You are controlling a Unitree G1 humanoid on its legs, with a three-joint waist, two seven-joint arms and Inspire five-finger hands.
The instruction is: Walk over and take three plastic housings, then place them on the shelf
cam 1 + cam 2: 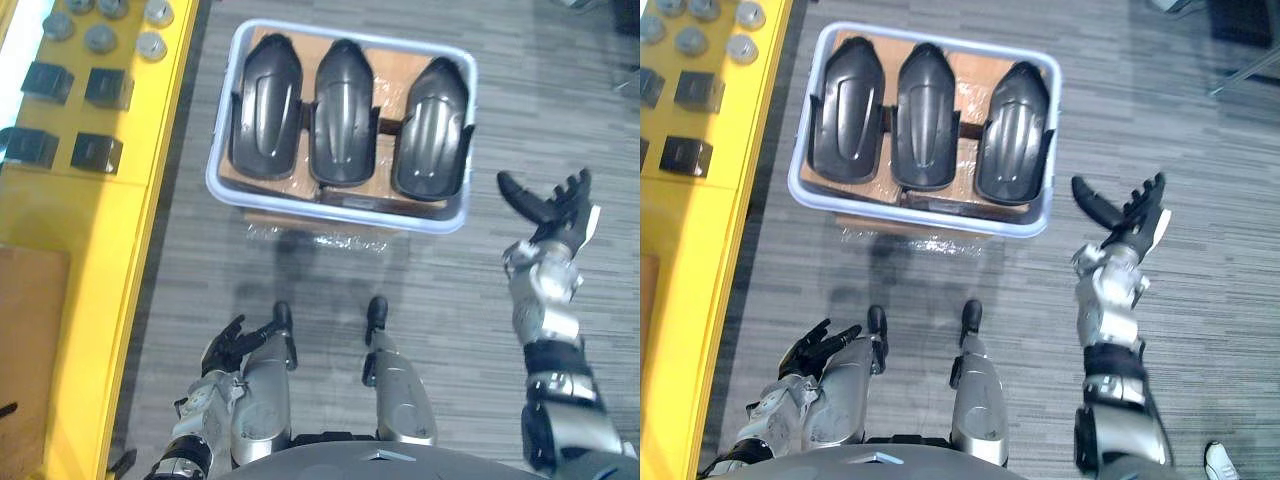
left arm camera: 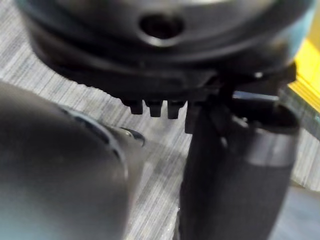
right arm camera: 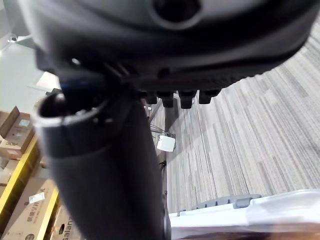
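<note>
As packed abreast in the bin [image 1: 214, 165], three plastic housings [image 1: 343, 110] — likely light, stiff, slick; grip along long edges. Right hand [image 1: 555, 205] spread, empty, beside bin's right rim; left hand [image 1: 228, 345] relaxed, empty.

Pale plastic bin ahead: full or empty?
Full: the pale plastic bin holds three dark plastic housings side by side, spanning its width.

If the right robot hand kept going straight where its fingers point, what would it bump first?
Probably nothing close. The open right robot hand points past the right side of the white bin with the three black housings, over grey carpet. Its height is hard to judge.
</note>
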